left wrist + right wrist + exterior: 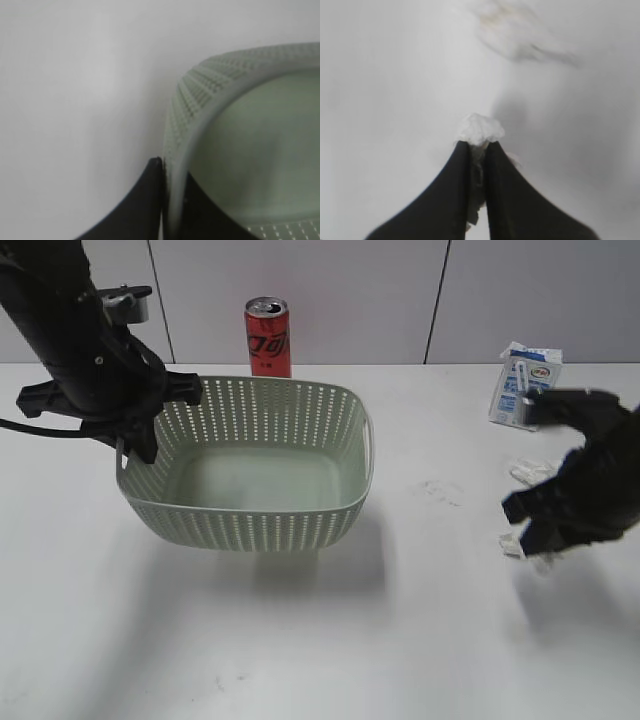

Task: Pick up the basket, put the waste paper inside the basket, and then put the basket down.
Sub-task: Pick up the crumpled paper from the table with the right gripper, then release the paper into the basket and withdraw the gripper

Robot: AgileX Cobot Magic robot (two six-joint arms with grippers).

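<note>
The pale green basket (pixel 255 465) hangs tilted above the table, its left rim raised. My left gripper (pixel 128 448) is shut on that left rim; the left wrist view shows the rim (pixel 210 100) pinched between my left gripper's fingers (pixel 172 175). The basket is empty. My right gripper (pixel 525 535) is at the right, a little above the table, shut on a wad of waste paper (pixel 480 129). That wad shows under the gripper in the exterior view (pixel 513 544). Another waste paper wad (pixel 532 472) lies behind the right gripper, and shows blurred in the right wrist view (pixel 520 35).
A red can (pixel 267 337) stands behind the basket by the wall. A blue-and-white milk carton (pixel 527 383) stands at the back right. The white table (pixel 300 640) runs forward of the basket.
</note>
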